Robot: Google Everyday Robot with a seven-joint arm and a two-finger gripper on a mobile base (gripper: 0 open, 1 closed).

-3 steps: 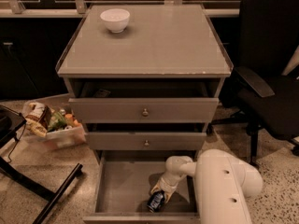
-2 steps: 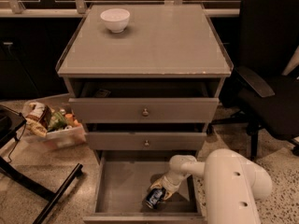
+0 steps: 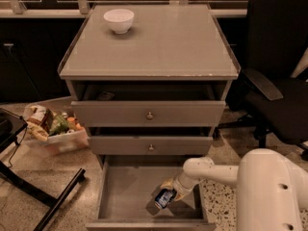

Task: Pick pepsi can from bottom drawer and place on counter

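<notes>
The pepsi can [image 3: 164, 198], dark blue with white markings, hangs tilted just above the grey floor of the open bottom drawer [image 3: 124, 192], right of its middle. My gripper [image 3: 171, 190] reaches in from the right on a white arm and is shut on the can's upper end. A shadow lies on the drawer floor under the can. The counter [image 3: 163, 44] is the flat grey top of the cabinet, well above the gripper.
A white bowl [image 3: 119, 19] stands at the counter's back left. The two knobbed drawers [image 3: 149, 114] above are partly open. A black office chair [image 3: 276, 88] stands at the right. A bin of snacks [image 3: 52, 127] and black stand legs [image 3: 45, 198] are on the floor at the left.
The can has risen a little off the drawer floor with the gripper on it. My arm's white body has shifted to the right in view.
</notes>
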